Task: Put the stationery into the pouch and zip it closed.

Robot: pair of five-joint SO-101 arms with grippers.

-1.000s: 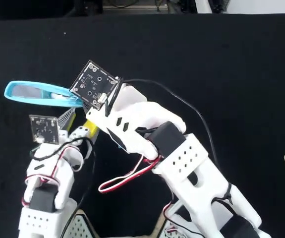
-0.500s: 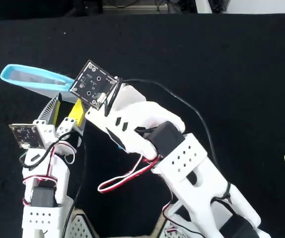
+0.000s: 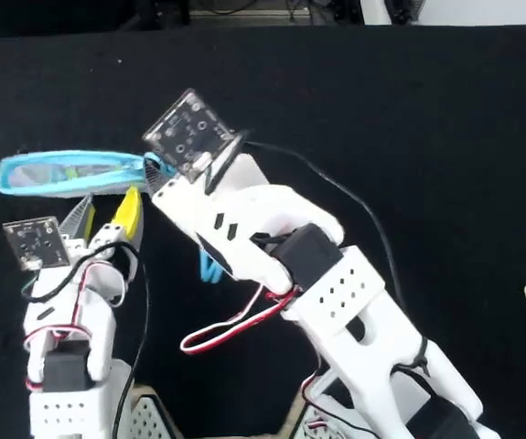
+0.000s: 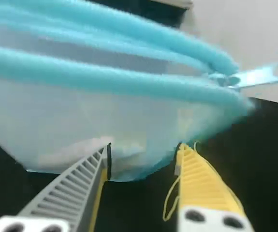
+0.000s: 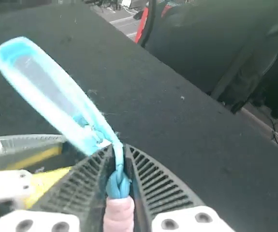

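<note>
Black table [image 3: 427, 110] — one blue pouch [image 3: 61, 173]

In the high view we see bright, even light from above: the black cloth [image 3: 445, 119] swallows it and shows hardly a shadow, while the right arm [image 3: 354, 302] glares almost white. In the left wrist view the pouch [image 4: 129, 96], just past the fingers [image 4: 201, 179], is smeared and soft, perhaps from nearness to the lens. Past the right arm's fingers [image 5: 153, 179] the room lies dim
</note>
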